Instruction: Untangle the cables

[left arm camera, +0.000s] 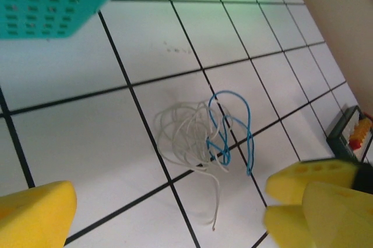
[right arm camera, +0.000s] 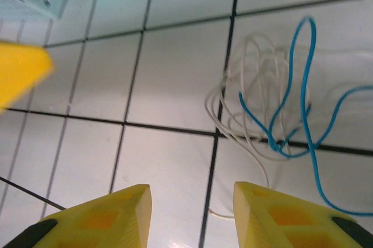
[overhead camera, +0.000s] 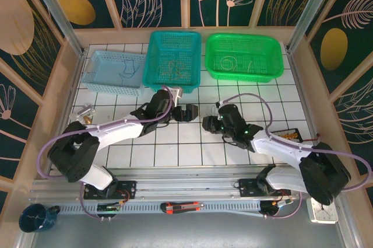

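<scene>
A white tiled surface (overhead camera: 175, 143) carried a teal basket (left arm camera: 46, 9). On the basket's near side, the left pincer (left arm camera: 172, 192) and the right pincer (right arm camera: 192, 187) faced each other, both spread and empty. Between them lay the cables (left arm camera: 201, 137), a roundish tangle with no clear long axis, just ahead of each pincer, the right one seemingly nearer. A whitish wire (right arm camera: 250, 84) coiled loosely, and a blue wire (right arm camera: 306, 84) looped through it.
</scene>
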`<state>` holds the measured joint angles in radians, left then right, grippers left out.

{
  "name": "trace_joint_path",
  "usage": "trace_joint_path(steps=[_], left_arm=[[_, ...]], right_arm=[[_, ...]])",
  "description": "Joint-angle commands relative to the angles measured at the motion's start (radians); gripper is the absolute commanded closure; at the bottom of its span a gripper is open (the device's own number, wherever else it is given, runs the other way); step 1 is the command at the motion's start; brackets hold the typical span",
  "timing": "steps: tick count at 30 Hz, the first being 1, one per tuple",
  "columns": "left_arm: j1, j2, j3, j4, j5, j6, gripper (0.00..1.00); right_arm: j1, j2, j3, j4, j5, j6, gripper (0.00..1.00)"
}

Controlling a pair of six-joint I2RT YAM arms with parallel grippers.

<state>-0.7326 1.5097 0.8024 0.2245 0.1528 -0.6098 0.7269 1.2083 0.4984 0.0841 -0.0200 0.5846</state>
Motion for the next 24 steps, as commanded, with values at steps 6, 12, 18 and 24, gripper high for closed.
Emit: trace_joint_path(steps=[6, 12, 18, 24], left_arm=[[0.074, -0.082, 0.022, -0.015, -0.040, 0.010, 0.01], [0.100, -0.136, -0.035, 0.031, -0.143, -0.027, 0.01], [0.111, -0.140, -0.031, 0.002, -0.150, -0.035, 0.01], [0.110, -0.152, -0.044, 0.019, -0.136, -0.039, 0.01]], right_arm=[[0.004, 0.114, -0.021, 0.075, 0.029, 0.012, 0.59], [0.000, 0.176, -0.006, 0.105, 0.032, 0.009, 0.60], [-0.009, 0.203, 0.007, 0.104, 0.064, 0.003, 0.61], [-0.015, 0.220, 0.017, 0.101, 0.078, -0.010, 0.61]])
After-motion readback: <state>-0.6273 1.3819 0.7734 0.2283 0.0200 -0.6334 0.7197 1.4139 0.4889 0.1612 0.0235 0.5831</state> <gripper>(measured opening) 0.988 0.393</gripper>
